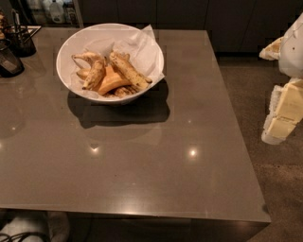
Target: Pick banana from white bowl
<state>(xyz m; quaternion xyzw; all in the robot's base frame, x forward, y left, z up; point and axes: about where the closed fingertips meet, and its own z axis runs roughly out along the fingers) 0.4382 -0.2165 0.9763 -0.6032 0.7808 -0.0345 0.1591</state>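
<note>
The white bowl (83, 38) stands at the back left of the grey table, lined with crinkled white paper. The banana (129, 71), long, fairly straight and brown-speckled, lies diagonally on top of the pile at the bowl's right side. A smooth orange-yellow banana (111, 83) lies beneath it, and short speckled bananas (94, 74) lie to its left. My gripper (280, 116) hangs at the far right of the view, beyond the table's right edge and over the floor. It is far from the bowl and holds nothing that I can see.
Two dark containers (20, 40) (8, 60) stand at the table's back left corner. Bottles (57, 10) stand behind the table. The table's right edge (236, 132) borders bare floor. Dark cabinets run along the back.
</note>
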